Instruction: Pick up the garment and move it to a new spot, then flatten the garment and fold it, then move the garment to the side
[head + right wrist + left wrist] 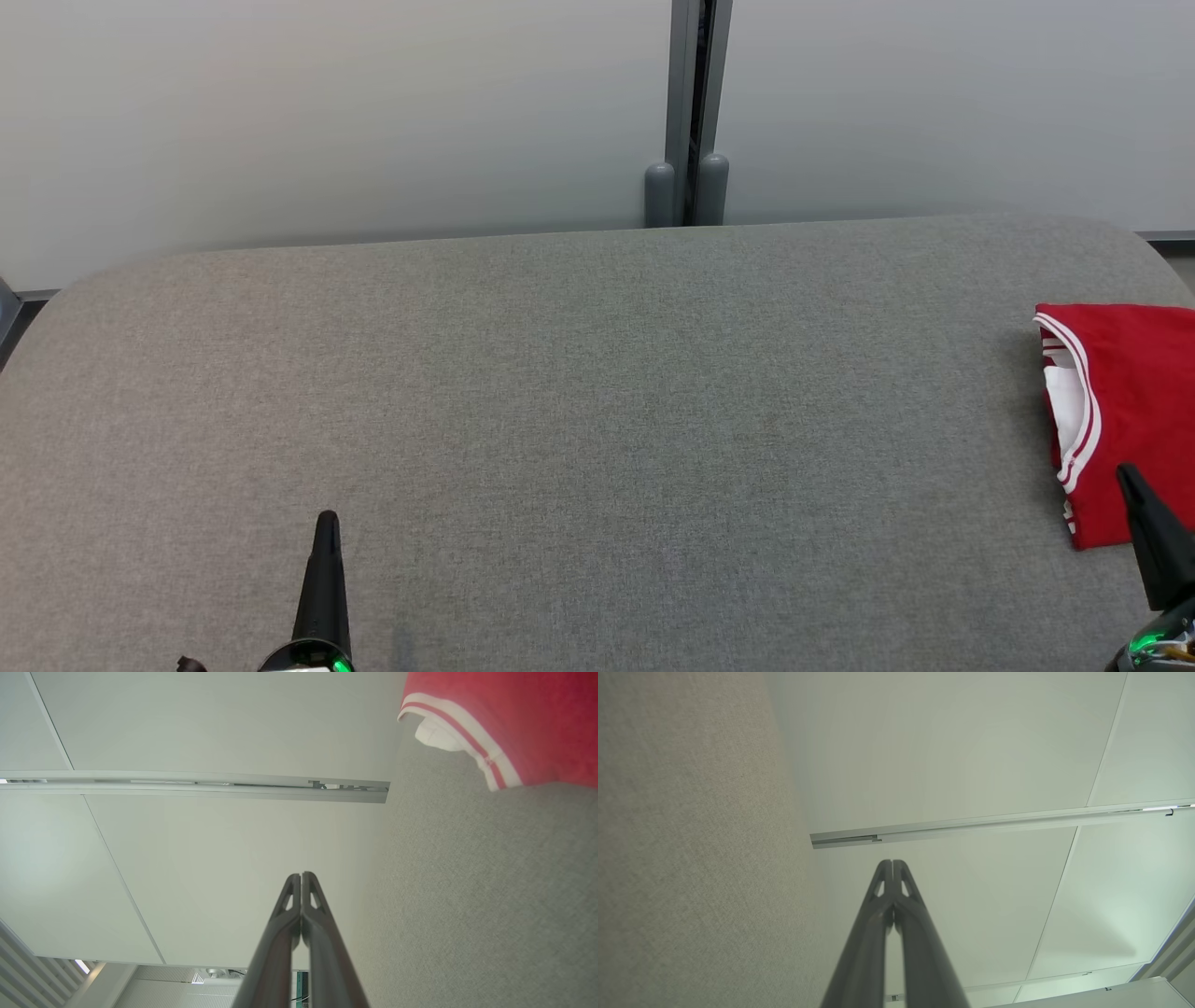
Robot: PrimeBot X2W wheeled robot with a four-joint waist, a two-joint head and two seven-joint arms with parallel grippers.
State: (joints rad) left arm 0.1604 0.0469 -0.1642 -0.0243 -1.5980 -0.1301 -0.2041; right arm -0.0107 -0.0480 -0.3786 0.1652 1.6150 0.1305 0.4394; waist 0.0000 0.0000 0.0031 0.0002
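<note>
The garment (1130,411) is a red top with white trim, folded into a compact stack at the right edge of the grey felt table (579,411); part of it runs out of the head view. In the right wrist view the garment (509,723) lies at the upper right. My right gripper (1125,474) rises at the lower right, its tip over the garment's near edge, shut and empty. In its own view the right gripper (301,875) shows both fingers pressed together. At the lower left, my left gripper (327,519) is shut over bare table; its tip (893,862) holds nothing.
A pale wall with a grey vertical post (693,112) stands behind the table's far edge. The table has rounded corners. A horizontal rail (999,821) runs along the wall panels in the wrist views.
</note>
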